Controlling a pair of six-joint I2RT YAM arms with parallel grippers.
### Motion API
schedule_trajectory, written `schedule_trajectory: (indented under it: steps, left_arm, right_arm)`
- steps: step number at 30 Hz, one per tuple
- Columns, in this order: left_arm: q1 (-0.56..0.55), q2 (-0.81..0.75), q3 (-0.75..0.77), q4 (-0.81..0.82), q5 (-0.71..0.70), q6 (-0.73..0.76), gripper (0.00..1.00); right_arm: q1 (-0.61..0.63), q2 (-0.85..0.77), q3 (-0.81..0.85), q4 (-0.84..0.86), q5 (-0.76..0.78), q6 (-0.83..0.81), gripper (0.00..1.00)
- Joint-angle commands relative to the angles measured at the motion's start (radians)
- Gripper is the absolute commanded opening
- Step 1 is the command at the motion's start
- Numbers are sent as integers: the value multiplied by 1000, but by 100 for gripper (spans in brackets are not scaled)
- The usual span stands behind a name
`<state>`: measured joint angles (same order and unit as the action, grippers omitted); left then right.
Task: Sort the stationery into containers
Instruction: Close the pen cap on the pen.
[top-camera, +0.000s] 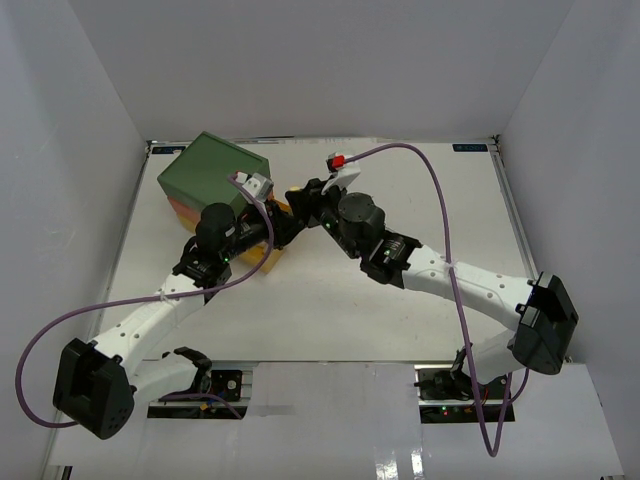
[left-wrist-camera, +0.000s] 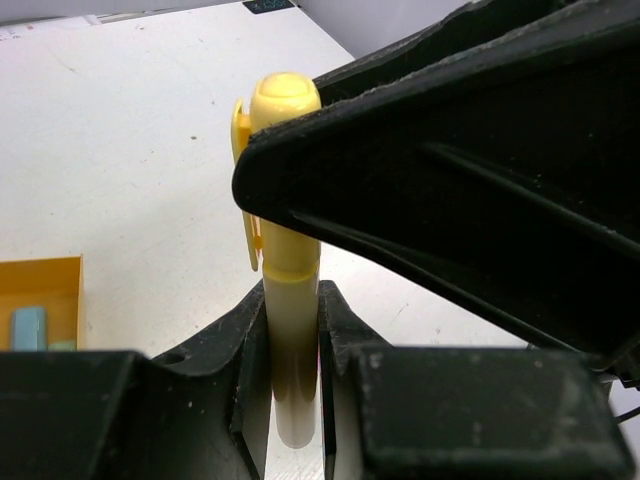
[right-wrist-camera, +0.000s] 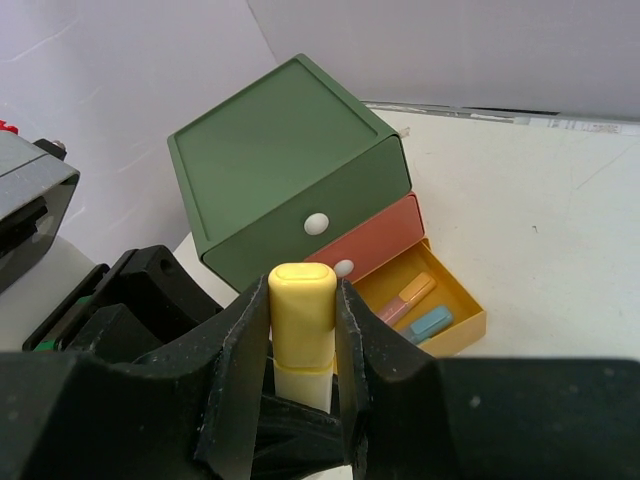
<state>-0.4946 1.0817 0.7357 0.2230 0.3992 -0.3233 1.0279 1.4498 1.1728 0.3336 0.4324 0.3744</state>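
– Nearly done?
– Maybe. Two pens (right-wrist-camera: 405, 298) lie in the open yellow drawer (right-wrist-camera: 465, 320), at the bench (top-camera: 400, 300)'s far left corner. Near it, the left gripper (left-wrist-camera: 292, 400) and right gripper (right-wrist-camera: 302, 330) both pinch one yellow marker (left-wrist-camera: 290, 300).

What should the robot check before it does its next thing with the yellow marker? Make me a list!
1. Grip of left gripper on yellow marker: ok, shut on it.
2. Grip of right gripper on the same marker: ok.
3. Is the yellow drawer open: ok.
4. Room beside pink marker and blue marker inside: ok.
5. Marker above the drawer: not ok, the drawer is off to one side.
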Motion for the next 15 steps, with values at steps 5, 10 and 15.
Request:
schedule_trajectory:
  steps: [5,10,15]
  left_arm:
    - [-1,-32,11,110,-46,13,1]
    - [-2,-2,28,159,-42,10,1]
    - [-4,7,50,216,-62,20,0]
  right_arm:
    - [24,-23,30,-99,55,-2,8]
    - [41,-6,47,-129,62,0,8]
    - [49,1,47,-163,57,1,8]
